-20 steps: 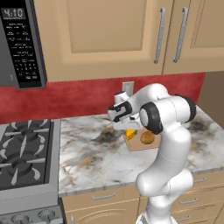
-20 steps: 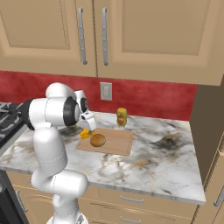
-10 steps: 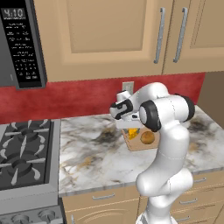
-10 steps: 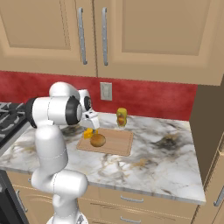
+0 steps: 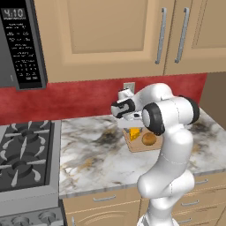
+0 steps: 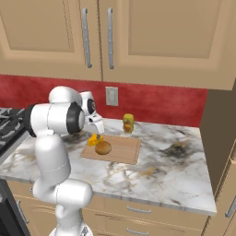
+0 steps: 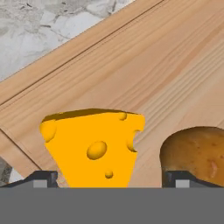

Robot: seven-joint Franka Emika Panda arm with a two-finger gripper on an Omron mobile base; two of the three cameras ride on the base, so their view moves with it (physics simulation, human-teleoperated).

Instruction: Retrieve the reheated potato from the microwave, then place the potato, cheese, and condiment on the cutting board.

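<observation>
Hand view shows the cheese (image 7: 94,146) standing on the cutting board (image 7: 144,74), with the potato (image 7: 197,153) just beside it. The gripper (image 7: 109,177) has its fingers (image 7: 41,178) spread wide, one on each side of the cheese and clear of it. From the right base view the cheese (image 6: 94,139) and potato (image 6: 103,148) sit at the board's (image 6: 122,151) left end, under the gripper (image 6: 97,130). The condiment bottle (image 6: 128,123) stands upright on the counter (image 6: 175,170) just beyond the board's far edge. The microwave (image 5: 20,44), door closed, hangs at the far left above the stove (image 5: 24,154).
</observation>
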